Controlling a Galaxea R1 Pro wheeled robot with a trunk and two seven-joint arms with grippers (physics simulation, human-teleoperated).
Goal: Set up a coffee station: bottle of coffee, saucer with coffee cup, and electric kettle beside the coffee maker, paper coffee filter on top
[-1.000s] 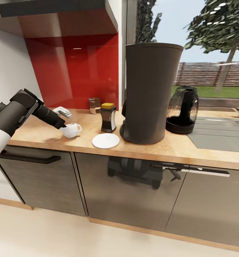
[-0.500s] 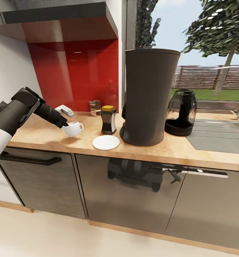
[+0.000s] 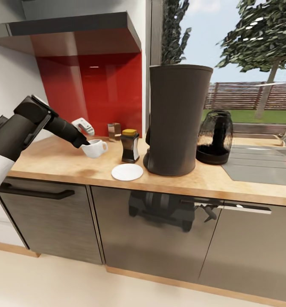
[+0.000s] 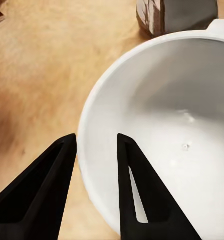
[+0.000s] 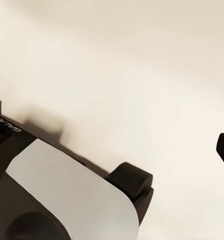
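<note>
Lifted off the worktop (image 3: 53,160), the coffee cup (image 3: 94,148) now hangs left of the saucer (image 3: 126,172), its rim pinched by the left tool (image 3: 84,143). That thin rim grip could slip, dropping or tilting the cup short of the saucer.

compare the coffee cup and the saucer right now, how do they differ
The coffee cup is held off the kitchen countertop by the left tool, one finger inside its rim and one outside; the saucer lies flat on the countertop by the coffee maker. The cup is deep and rounded with a handle; the saucer is a flat disc and nothing sits on it. Both are plain white.
</note>
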